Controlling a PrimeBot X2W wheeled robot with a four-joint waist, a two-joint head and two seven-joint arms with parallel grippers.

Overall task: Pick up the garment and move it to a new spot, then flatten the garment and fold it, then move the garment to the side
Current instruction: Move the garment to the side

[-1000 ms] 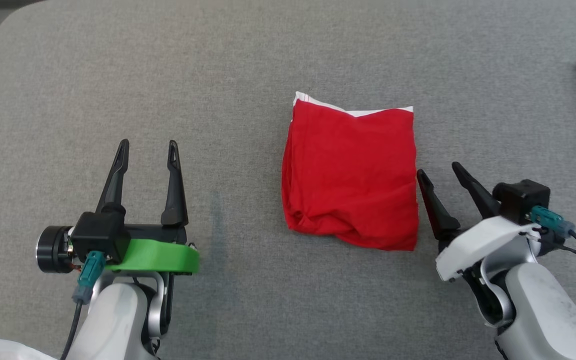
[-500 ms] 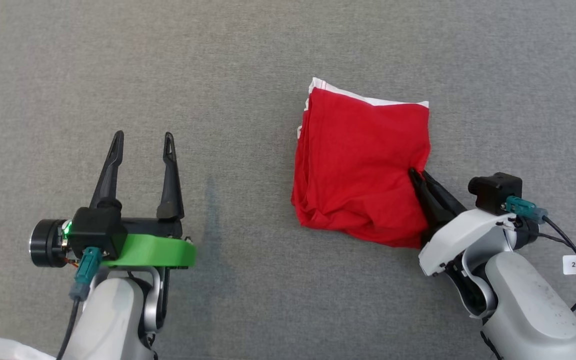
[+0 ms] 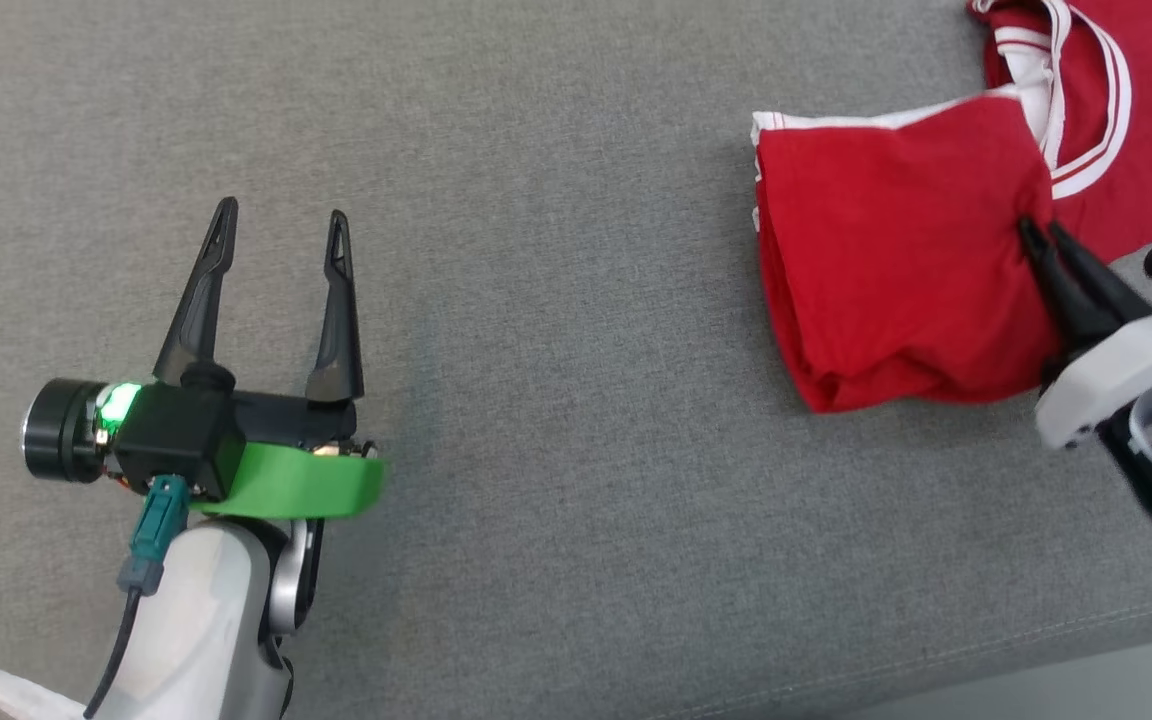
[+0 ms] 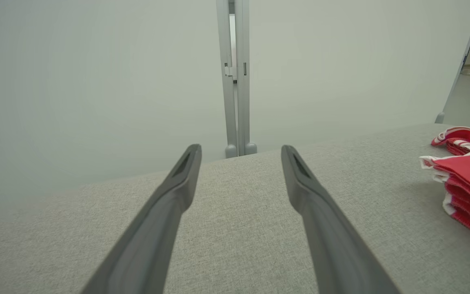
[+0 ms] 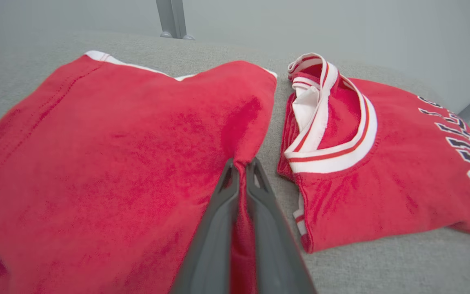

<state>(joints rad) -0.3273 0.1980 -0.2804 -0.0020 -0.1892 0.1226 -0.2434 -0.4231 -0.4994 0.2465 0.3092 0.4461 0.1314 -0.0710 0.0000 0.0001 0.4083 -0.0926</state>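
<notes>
The folded red garment (image 3: 896, 260) with white trim lies on the grey cloth surface at the right of the head view. My right gripper (image 3: 1039, 232) is shut on the garment's right edge. In the right wrist view the garment (image 5: 129, 155) is pinched between the fingers of that gripper (image 5: 241, 164). Far to the left, my left gripper (image 3: 281, 222) hovers open over bare surface with nothing between its fingers; the left wrist view shows this gripper (image 4: 241, 153) open and the garment (image 4: 469, 179) as a stack at the right edge.
A second red jersey (image 3: 1116, 110) with white collar stripes and lettering lies just right of the garment, nearly touching it; it is large in the right wrist view (image 5: 382, 163). The grey surface's front edge (image 3: 986, 660) runs across the lower right.
My right gripper shut on the garment's right edge and dragged it rightward, up to the second jersey. The head camera turned right too. The left gripper stayed open.
</notes>
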